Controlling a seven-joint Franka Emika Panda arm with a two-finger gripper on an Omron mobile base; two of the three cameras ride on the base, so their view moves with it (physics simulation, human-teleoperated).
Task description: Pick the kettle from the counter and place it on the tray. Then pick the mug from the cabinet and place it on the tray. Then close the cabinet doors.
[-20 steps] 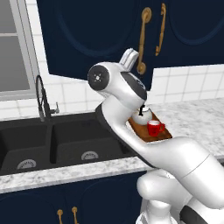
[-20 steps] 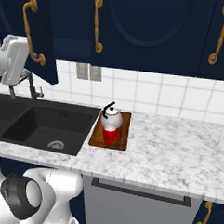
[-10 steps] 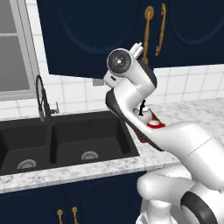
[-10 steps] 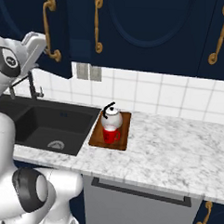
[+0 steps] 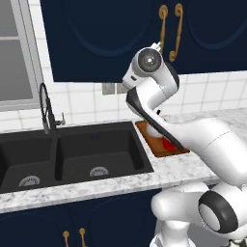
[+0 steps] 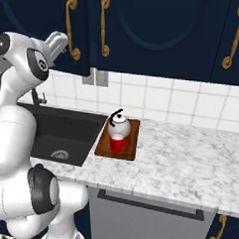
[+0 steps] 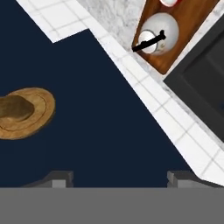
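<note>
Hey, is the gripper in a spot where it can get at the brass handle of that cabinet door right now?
Probably yes. The gripper is open and raised beside the cabinet door, whose brass handle sits close by. In the hand view the handle's base is near, with bare door between.

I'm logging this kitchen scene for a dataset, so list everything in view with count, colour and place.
kettle: one, white-silver with black handle, on the tray's far end.
mug: one, red, on the tray in front of the kettle.
tray: one, reddish-brown wood, on the counter right of the sink.
counter: one, speckled white-grey marble.
sink: one, black, double basin, set in the counter.
faucet: one, black, behind the sink.
cabinet doors: dark navy, brass handles, above the tiled wall; the left door looks ajar.
lower cabinets: navy, brass handles, under the counter.
gripper: one, white, open, raised against the left upper door.
</note>
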